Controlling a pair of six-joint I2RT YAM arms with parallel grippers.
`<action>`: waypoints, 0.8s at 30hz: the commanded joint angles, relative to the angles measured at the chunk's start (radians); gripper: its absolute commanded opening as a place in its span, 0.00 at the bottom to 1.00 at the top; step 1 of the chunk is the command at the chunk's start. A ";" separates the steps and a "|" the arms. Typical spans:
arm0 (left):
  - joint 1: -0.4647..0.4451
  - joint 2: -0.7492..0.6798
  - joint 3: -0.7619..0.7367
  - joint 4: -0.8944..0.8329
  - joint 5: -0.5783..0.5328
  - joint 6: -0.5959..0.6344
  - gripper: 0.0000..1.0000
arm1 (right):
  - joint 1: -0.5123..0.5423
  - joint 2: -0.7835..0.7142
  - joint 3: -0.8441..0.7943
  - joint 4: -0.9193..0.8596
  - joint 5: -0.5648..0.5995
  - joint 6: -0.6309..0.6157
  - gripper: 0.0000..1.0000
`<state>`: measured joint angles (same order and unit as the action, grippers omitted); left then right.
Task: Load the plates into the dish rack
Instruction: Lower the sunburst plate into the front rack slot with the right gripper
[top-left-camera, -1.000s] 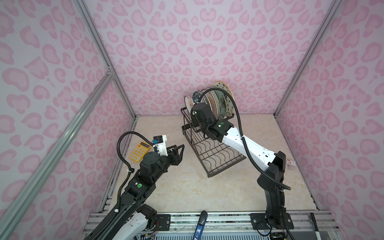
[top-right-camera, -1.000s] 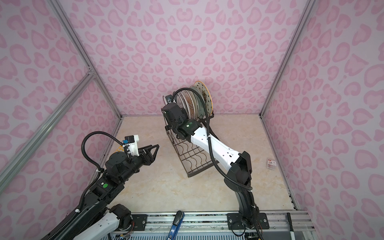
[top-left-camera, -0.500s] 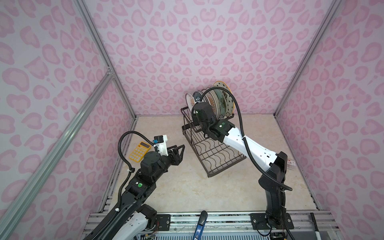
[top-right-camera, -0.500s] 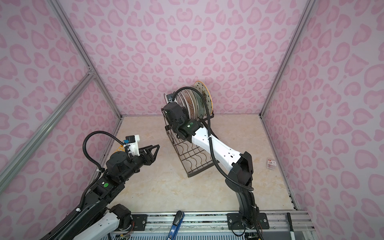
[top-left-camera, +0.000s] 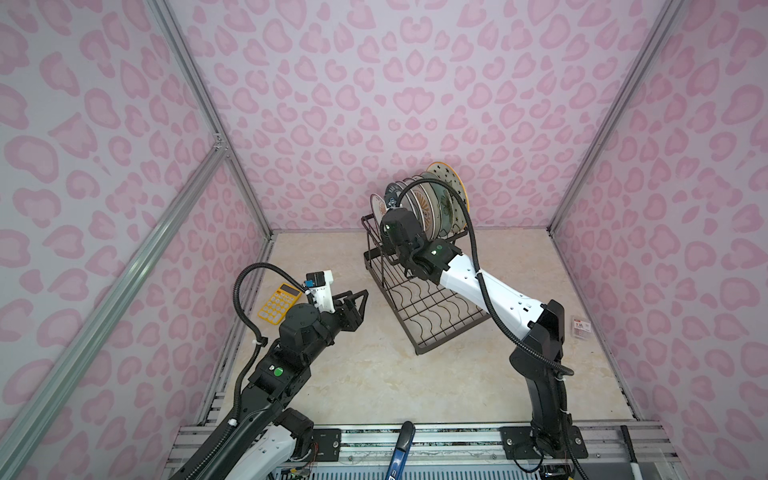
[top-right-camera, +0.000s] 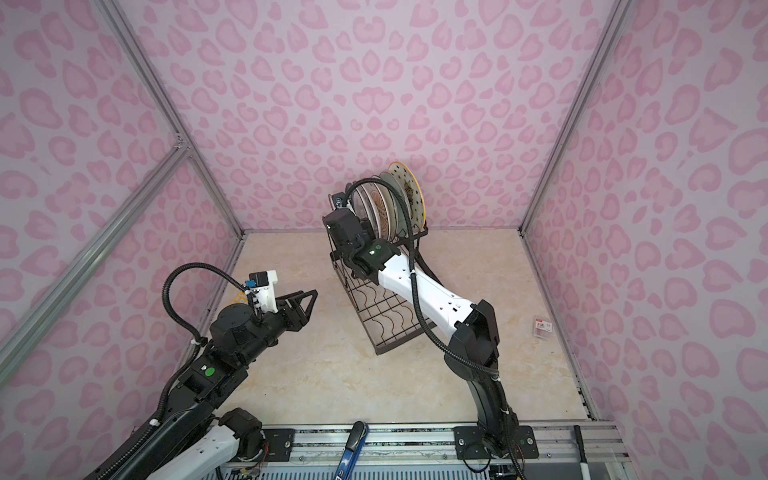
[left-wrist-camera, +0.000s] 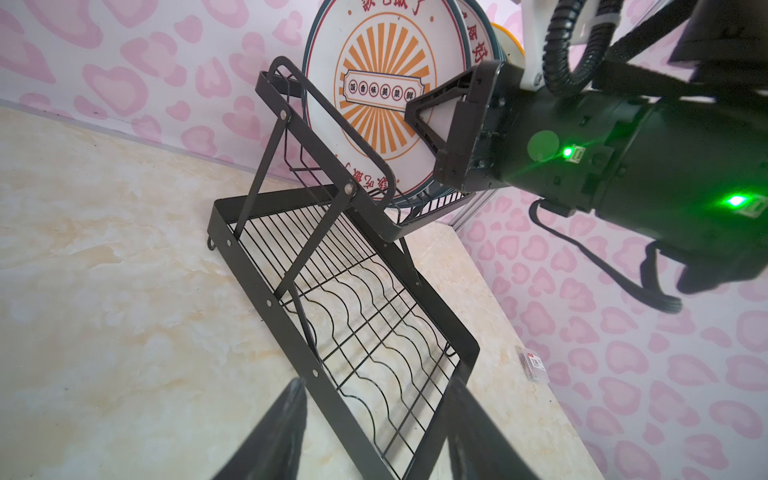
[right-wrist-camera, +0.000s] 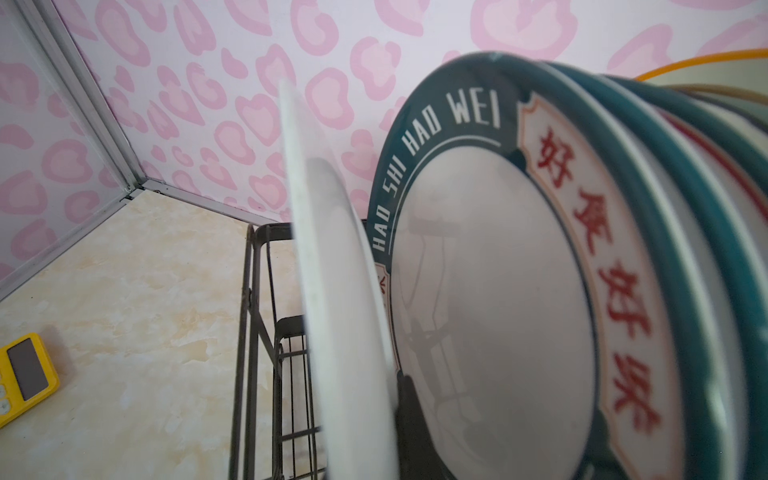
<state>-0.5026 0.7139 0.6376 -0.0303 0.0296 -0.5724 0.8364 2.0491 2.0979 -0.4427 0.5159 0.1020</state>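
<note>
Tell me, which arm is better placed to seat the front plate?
Right. The right gripper is at the dish rack, shut on the front plate; the left gripper hovers open, well apart from the rack.

My jaws: matt black plastic, finely ridged. Dish rack (left-wrist-camera: 249, 272): black-coated metal wire and flat strip, satin sheen. Dark-green-rimmed lettered plate (right-wrist-camera: 498, 311): glossy glazed ceramic, mirroring the wires. White plate (right-wrist-camera: 332, 270): smooth, duller glaze. Desk (left-wrist-camera: 104, 270): polished cream marble-look surface. Calculator (right-wrist-camera: 25, 374): shiny yellow plastic. Wall (top-left-camera: 374, 83): matt printed sheet.
</note>
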 joint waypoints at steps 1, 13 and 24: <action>0.002 -0.005 0.006 0.004 0.004 0.014 0.56 | 0.000 0.001 -0.014 0.029 0.009 0.020 0.00; 0.004 -0.012 0.006 -0.006 0.004 0.011 0.56 | -0.008 -0.014 -0.056 0.043 -0.024 0.043 0.00; 0.004 -0.018 0.006 -0.011 0.002 0.010 0.56 | -0.016 -0.019 -0.047 0.047 -0.046 0.037 0.26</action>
<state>-0.4995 0.7010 0.6376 -0.0509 0.0296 -0.5724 0.8234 2.0354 2.0502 -0.4103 0.4786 0.1390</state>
